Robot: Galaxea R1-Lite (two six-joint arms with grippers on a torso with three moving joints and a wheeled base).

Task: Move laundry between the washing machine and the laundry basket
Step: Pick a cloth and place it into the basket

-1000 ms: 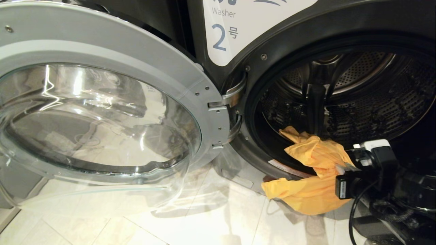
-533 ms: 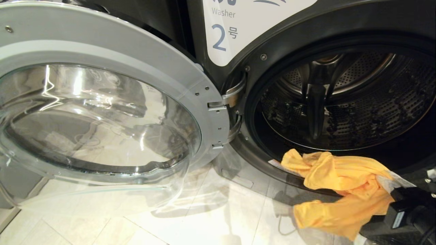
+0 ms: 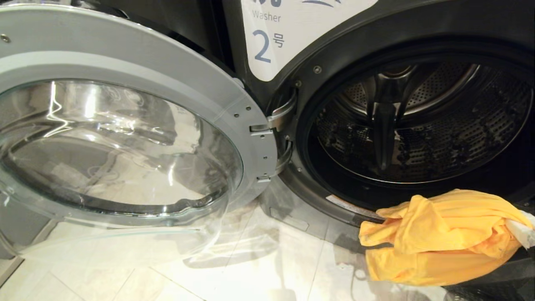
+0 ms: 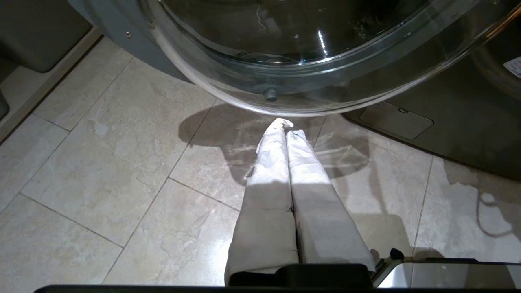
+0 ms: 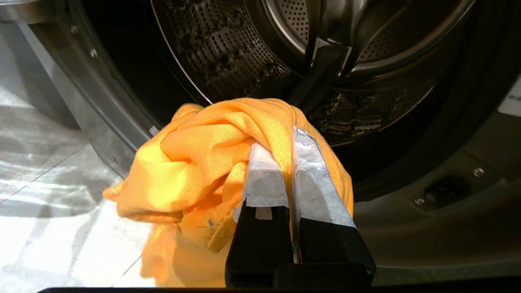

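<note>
The orange garment point(image 5: 211, 162) is being held by the right gripper point(image 5: 285, 142), its two taped fingers point(image 5: 264, 175) pressed together on a fold of the cloth, so the jaws are clamped on the garment. Most of the fabric is bunched around and to one side of the jaws, with a loose tail hanging below them over the pale floor tiles point(image 3: 125, 276). In the head view the garment point(image 3: 439, 234) is being carried just outside the washer point(image 3: 334, 50), in front of the lower rim of its opening, and only a white tip of the gripper point(image 3: 522, 232) is showing at the cloth's right edge. Straight beyond the jaws the perforated drum point(image 5: 252, 53) is lying open and dark, with one drum paddle point(image 5: 325, 65) showing right behind the cloth. The round glass door point(image 3: 121, 138) is standing swung wide open to the left, hinged beside the white label with a blue "2" point(image 3: 267, 46). The left gripper point(image 4: 285, 128) is being kept low over the floor tiles, its cloth-wrapped fingers point(image 4: 268, 171) closed flat against each other with nothing between them; just beyond their tips the lower edge of the glass door point(image 4: 285, 81) is curving past
</note>
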